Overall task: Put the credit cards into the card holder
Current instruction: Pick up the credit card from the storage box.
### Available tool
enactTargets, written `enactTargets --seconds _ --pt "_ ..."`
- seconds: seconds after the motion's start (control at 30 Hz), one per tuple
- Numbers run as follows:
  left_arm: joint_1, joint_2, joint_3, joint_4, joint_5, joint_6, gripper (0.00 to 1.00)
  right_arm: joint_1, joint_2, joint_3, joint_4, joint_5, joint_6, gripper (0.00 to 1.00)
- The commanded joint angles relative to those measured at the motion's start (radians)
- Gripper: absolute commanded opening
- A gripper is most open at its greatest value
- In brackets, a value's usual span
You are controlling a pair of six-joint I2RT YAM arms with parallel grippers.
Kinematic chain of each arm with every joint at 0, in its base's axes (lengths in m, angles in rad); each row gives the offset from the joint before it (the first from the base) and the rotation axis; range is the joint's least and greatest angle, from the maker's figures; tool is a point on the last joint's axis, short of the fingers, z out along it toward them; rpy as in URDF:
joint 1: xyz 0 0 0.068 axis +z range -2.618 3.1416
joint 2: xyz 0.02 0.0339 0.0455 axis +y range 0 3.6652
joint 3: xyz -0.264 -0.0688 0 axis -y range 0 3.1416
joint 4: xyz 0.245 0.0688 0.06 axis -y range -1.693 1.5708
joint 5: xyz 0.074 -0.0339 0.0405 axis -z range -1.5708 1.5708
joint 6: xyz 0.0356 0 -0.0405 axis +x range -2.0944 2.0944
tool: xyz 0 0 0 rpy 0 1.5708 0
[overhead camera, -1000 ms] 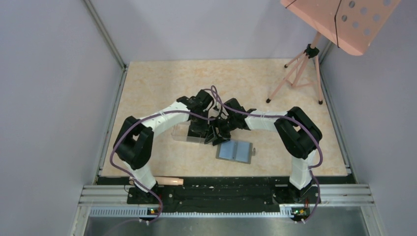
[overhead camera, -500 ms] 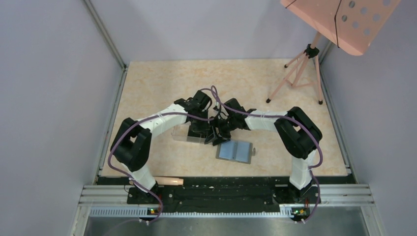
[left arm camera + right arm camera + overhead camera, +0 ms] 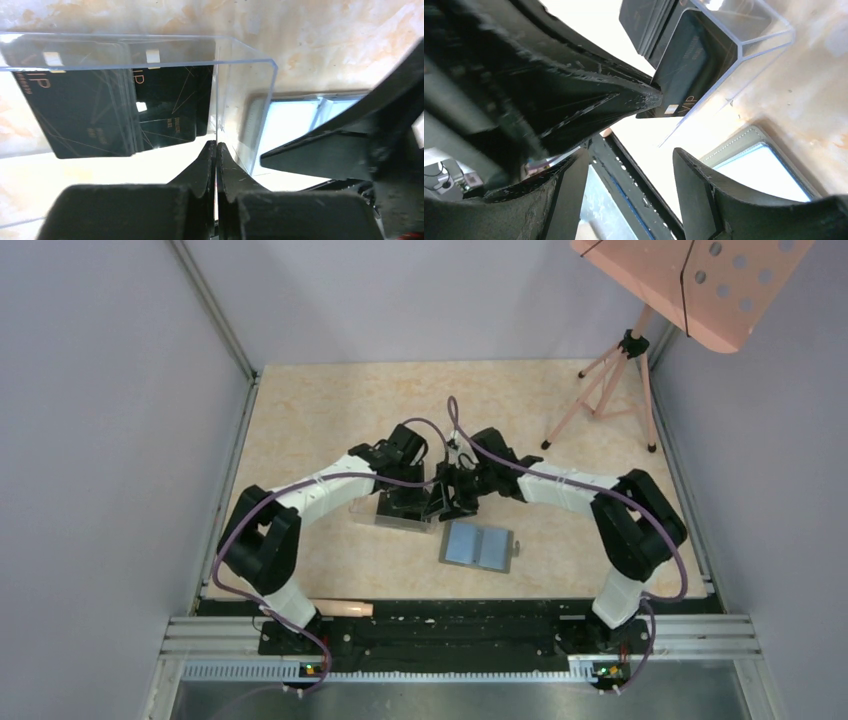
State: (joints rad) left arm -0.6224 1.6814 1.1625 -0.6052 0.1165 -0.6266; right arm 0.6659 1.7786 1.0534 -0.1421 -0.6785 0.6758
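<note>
Behind clear box [image 3: 245,100] wall: credit cards [image 3: 75,115] blurred | left pincer [image 3: 216,148] seemingly clamps card | right pincer [image 3: 629,153] apart

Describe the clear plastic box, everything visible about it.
The clear box is a rectangular container of thin, transparent plastic with sharp edges. It rests on the beige table, just left of the opened gray wallet in the top view. Several black cards with gold print overlap inside it. The left gripper is shut on a black card near one end wall; the open right gripper hovers by its corner.
</note>
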Motion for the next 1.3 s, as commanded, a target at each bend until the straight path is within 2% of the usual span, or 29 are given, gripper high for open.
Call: enactTargets --seconds 0.0,0.23,0.37,0.63,0.77,1.0,1.17,1.2,1.27 --pt "0.005 -0.118 0.017 0.013 0.001 -0.008 0.00 -0.057 -0.160 -0.019 0.015 0.035 -0.012 0.63" --pt "0.009 -0.278 0.008 0.001 -0.007 -0.022 0.00 -0.163 -0.332 -0.112 0.011 0.010 -0.011 0.65" --pt "0.021 -0.378 -0.041 0.082 0.068 -0.055 0.00 -0.232 -0.413 -0.183 0.071 -0.069 0.023 0.65" --pt "0.039 -0.546 -0.240 0.487 0.340 -0.212 0.00 -0.296 -0.510 -0.353 0.490 -0.298 0.264 0.64" --pt "0.041 -0.538 -0.258 0.542 0.431 -0.239 0.00 -0.296 -0.510 -0.401 0.711 -0.349 0.399 0.63" --pt "0.041 -0.510 -0.281 0.630 0.538 -0.269 0.00 -0.295 -0.472 -0.420 0.876 -0.382 0.498 0.58" --pt "0.041 -0.487 -0.283 0.636 0.570 -0.272 0.00 -0.294 -0.425 -0.453 1.160 -0.413 0.674 0.44" --pt "0.041 -0.488 -0.286 0.637 0.569 -0.274 0.00 -0.293 -0.411 -0.460 1.239 -0.418 0.712 0.39" --pt "0.040 -0.484 -0.287 0.641 0.573 -0.275 0.00 -0.294 -0.385 -0.478 1.337 -0.424 0.779 0.22"
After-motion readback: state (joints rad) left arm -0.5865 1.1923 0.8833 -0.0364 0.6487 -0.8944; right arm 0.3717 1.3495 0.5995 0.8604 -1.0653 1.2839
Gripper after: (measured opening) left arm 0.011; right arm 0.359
